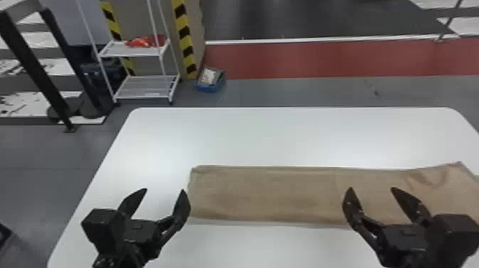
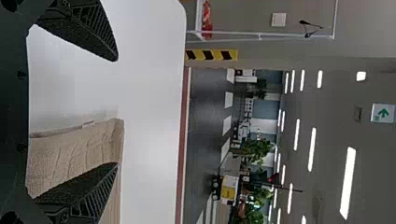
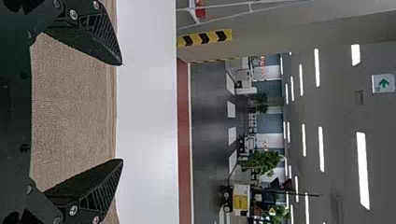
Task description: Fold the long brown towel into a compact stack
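Lying below right end effector (image 1: 372, 189), long brown towel (image 1: 263, 192)

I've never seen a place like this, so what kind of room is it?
Probably an indoor industrial hall or parking garage: striped hazard tape, a green arrow sign and rows of ceiling lights suggest that.

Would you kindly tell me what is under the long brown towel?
The towel lies on the white table, which shows along both long sides; the stretch beneath is covered, so whether anything else is there cannot be seen.
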Action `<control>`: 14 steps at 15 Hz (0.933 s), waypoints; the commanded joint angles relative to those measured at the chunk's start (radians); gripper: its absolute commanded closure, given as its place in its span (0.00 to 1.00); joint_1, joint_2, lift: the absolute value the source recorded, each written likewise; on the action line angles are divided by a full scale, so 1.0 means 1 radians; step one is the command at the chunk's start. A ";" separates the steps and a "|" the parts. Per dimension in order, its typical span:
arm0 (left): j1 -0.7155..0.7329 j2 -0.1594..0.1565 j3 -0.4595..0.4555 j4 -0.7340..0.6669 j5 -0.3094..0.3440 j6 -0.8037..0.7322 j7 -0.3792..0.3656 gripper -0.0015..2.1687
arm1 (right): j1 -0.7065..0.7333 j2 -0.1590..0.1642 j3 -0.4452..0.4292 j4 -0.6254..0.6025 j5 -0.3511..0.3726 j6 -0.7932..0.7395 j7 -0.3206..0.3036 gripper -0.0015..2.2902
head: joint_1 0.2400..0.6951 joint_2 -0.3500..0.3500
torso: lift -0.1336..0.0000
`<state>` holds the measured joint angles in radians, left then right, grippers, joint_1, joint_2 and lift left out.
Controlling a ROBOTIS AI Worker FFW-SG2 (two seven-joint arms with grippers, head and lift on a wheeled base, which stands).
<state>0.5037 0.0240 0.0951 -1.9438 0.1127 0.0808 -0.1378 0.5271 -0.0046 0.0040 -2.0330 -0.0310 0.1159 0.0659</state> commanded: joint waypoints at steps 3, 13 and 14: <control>-0.108 -0.003 -0.025 -0.001 -0.001 0.238 -0.016 0.04 | -0.006 0.005 -0.004 0.014 -0.003 0.000 0.000 0.07 | 1.00 0.56 | 0.31; -0.260 -0.004 -0.009 0.043 0.016 0.686 -0.031 0.04 | -0.030 0.005 0.001 0.053 -0.010 -0.003 0.000 0.07 | 1.00 0.52 | 0.31; -0.261 -0.004 -0.011 0.043 0.018 0.692 -0.036 0.04 | -0.032 0.005 0.001 0.054 -0.010 -0.003 0.000 0.07 | 1.00 0.52 | 0.31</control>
<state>0.2456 0.0198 0.0849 -1.9030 0.1283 0.7556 -0.1703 0.4980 -0.0046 0.0046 -1.9818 -0.0412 0.1128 0.0659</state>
